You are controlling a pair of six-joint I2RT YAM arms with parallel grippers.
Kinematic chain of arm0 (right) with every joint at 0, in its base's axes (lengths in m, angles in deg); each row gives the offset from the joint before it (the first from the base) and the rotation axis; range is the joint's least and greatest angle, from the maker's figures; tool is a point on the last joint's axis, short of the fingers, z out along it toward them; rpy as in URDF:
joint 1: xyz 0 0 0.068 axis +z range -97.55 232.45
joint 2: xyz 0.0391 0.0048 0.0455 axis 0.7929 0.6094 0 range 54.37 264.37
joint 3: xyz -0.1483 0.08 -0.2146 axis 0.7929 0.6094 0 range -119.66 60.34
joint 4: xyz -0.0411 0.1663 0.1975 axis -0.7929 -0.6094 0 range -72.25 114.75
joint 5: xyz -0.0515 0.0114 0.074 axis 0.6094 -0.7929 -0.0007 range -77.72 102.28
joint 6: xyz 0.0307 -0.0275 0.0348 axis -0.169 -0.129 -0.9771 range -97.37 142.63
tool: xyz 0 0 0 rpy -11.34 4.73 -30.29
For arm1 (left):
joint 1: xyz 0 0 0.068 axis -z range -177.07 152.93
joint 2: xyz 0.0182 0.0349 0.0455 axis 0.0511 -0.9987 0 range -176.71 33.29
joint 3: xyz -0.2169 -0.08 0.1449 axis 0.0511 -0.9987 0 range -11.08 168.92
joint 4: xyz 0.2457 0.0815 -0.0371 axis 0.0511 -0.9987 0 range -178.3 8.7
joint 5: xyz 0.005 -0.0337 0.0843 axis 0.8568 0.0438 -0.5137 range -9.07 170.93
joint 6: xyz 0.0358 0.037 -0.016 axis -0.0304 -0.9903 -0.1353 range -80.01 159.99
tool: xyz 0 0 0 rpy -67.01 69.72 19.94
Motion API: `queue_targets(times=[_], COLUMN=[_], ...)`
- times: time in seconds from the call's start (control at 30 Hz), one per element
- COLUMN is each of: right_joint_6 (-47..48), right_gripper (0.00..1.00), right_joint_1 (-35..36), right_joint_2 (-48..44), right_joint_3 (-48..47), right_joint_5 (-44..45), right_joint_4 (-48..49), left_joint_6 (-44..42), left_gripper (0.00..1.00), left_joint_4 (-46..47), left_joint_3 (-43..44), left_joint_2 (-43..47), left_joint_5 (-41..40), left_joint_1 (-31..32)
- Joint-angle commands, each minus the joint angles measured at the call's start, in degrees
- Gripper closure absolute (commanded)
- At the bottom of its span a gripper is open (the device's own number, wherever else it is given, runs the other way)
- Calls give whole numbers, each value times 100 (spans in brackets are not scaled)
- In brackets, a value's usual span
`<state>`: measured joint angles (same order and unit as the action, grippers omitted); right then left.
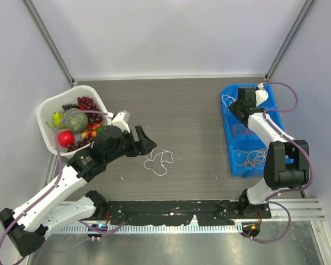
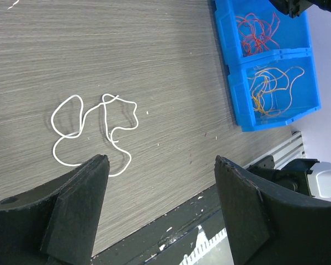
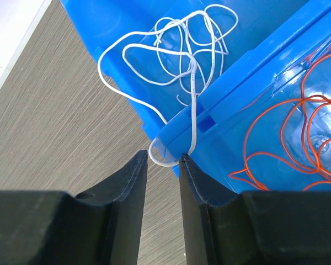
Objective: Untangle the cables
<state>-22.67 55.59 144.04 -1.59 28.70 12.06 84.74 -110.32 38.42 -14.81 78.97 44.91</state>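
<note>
Plastic lattice forms the white basket at the far left, heaped with round, glossy toy fruit. Just right of it the left claw hovers over the tabletop, a matte grey surface with fine wood grain. Its blunt black fingers are spread wide, with nothing between them.

Near that claw lies a loose white cable, thin and floppy, flat on the tabletop. The overhead view shows it only as a small squiggle. The left wrist view resolves it into several soft, rounded loops that cross one another.

Farther right sits the blue bin, smooth, shiny moulded plastic divided into compartments. The left wrist view shows red-orange cables in the middle compartment and yellow-orange cables in the near one.

The right claw is at the far compartment. Its wrist view shows a white cable tangle there. One strand hangs over the bin's edge and ends in a small loop right at the fingertips. This claw's jaws stand a narrow gap apart, wider than the strand, not pinching it. Orange cable curls in the neighbouring compartment.
</note>
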Motion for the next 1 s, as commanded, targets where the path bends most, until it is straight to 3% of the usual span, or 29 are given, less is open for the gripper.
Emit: queue_targets(times=[0.0, 0.23, 0.47, 0.63, 0.8, 0.97], right_joint_6=[-24, 206, 364, 355, 294, 232], right_gripper=[65, 60, 62, 72, 90, 99], right_joint_1=[-24, -50, -173, -226, -226, -226], right_joint_2=[-186, -398, -231, -195, -257, -467], right_joint_3=[67, 313, 497, 647, 559, 375], right_joint_5=[212, 256, 37, -210, -210, -140], right_joint_4=[293, 302, 855, 1442, 1418, 1304], left_joint_6=[-63, -63, -46, -37, -28, -19], left_gripper=[19, 19, 19, 19, 19, 19], left_joint_4=[150, 221, 203, 168, 151, 142], left_joint_3=[-19, -28, -1, -19, -28, -28], left_joint_2=[107, 37, 28, 99, 116, 107], left_joint_5=[-86, -15, 11, -24, -42, -7], left_joint_1=[-14, -5, -14, -14, -14, -14])
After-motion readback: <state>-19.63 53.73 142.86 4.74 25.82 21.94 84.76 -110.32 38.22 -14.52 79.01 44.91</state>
